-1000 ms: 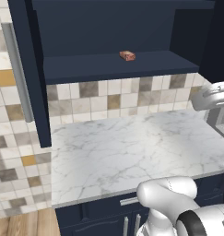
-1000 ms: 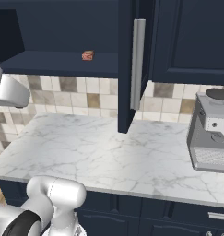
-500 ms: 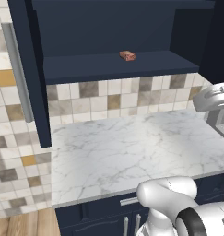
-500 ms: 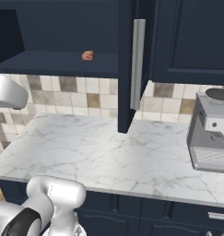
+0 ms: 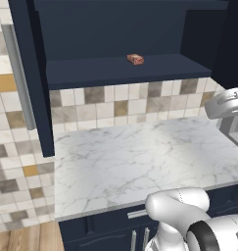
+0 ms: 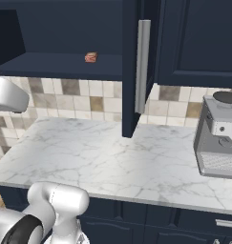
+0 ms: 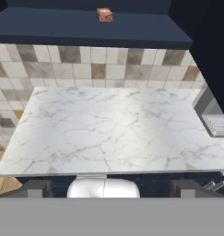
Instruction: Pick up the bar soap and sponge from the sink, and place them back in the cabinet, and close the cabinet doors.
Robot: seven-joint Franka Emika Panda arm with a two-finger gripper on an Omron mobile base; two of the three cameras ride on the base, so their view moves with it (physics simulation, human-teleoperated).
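Bar soap (image 5: 135,59), a tiny orange-red block, sits on the shelf of the dark navy-blue cabinet (image 5: 120,71) from the left base. From the right base, its open door (image 6: 136,66) hangs beside it. In the hand view, the soap lies far up ahead of the wide-open gripper (image 7: 106,188), above the white marble counter (image 7: 113,129).

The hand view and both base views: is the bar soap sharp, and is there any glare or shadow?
Left base view: the bar soap is small and soft-edged on the dim cabinet shelf. Right base view: the marble counter is evenly lit, without glare. Hand view: the soap is blurry.
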